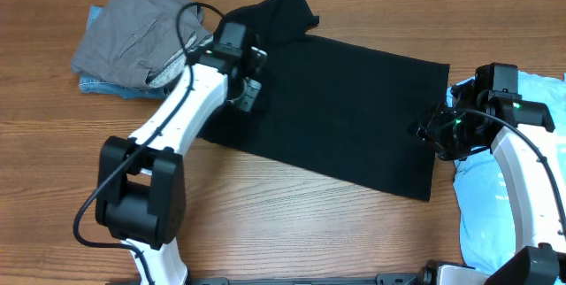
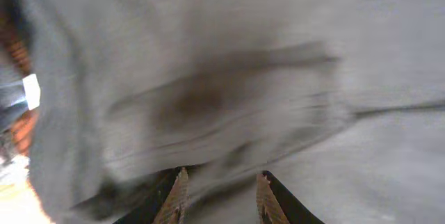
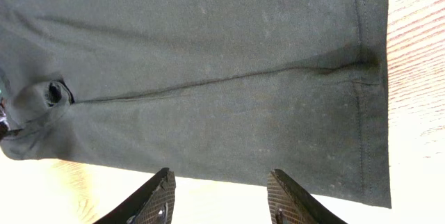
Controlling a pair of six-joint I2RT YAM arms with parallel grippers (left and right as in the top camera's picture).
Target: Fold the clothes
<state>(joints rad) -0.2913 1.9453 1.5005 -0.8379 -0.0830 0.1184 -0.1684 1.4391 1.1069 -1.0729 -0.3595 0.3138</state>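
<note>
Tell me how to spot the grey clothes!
Start at the far left corner of the wooden table. The grey garment lies crumpled there on a blue piece. Unlike the big black T-shirt spread flat beside it, it is pale grey and bunched up.

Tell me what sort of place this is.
Likely a robotics lab bench for folding practice: wood-grain table, black T-shirt spread flat, grey clothes pile, left arm and right arm alongside.

The left arm (image 1: 172, 112) and right arm (image 1: 517, 148) each present white rounded links, black joint housings and a black cable (image 1: 179, 19); a green light (image 1: 457, 123) shows on the right wrist; left gripper (image 2: 221, 189) fingers (image 2: 177, 197) black, tan-faced.
</note>
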